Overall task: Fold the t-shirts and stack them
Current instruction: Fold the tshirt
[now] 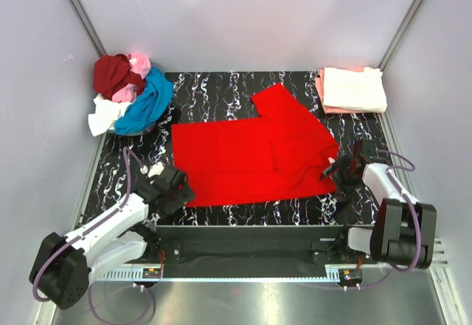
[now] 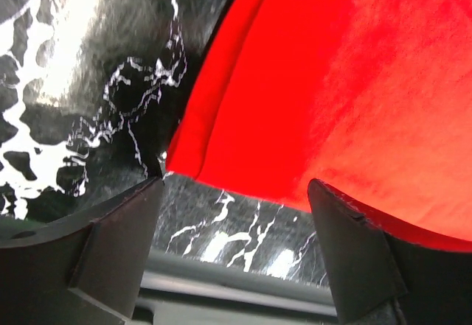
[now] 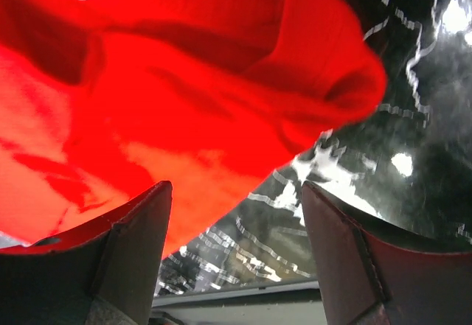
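— Black marbled table (image 1: 221,89) between plain grey walls (image 1: 243,15); what sits closest to the arms?
— Both grippers, low by the near edge. The left gripper (image 1: 171,186) has its jaws wide apart and empty, just at the near left corner of the bright red shirt (image 1: 251,155). The right gripper (image 1: 341,169) is parted too, holding nothing, at the shirt's rumpled near right end.
— Why one at each end?
— My guess: to take the near hem at both corners together, so the cloth lifts evenly for a fold.
— And the shirt itself?
— Spread mid-table, one sleeve (image 1: 274,98) pointing to the far edge, its right side bunched over itself, so not yet folded.
— Further back?
— Far left corner: a loose pile (image 1: 129,93) of dark red, pink, blue and white shirts, waiting. Far right corner: a neat stack (image 1: 352,89), white on salmon, probably kept there to leave the middle free for folding
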